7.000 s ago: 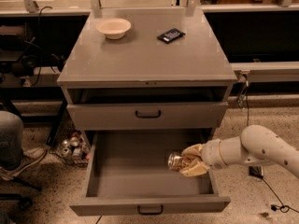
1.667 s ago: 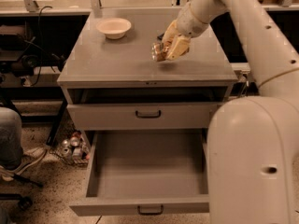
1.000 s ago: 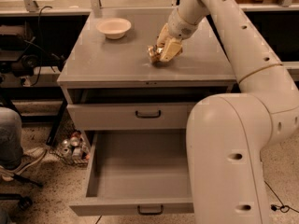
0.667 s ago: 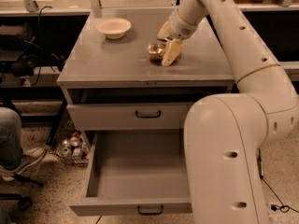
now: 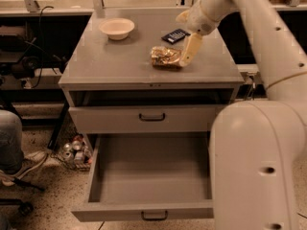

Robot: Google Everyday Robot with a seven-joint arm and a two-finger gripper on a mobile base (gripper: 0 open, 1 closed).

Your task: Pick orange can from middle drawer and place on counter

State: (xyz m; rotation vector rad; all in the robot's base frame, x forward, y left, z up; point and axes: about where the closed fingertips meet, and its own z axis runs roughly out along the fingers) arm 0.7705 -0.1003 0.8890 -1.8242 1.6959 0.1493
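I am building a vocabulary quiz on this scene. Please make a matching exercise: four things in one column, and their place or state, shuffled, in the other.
1. orange can
2. bowl
3. middle drawer
4. gripper

A. pulled open
B. open, over the right side of the counter, beside the can
C. at the back left of the counter
D. lying on its side on the counter

Pairs: 1-D, 2-C, 3-A, 4-B
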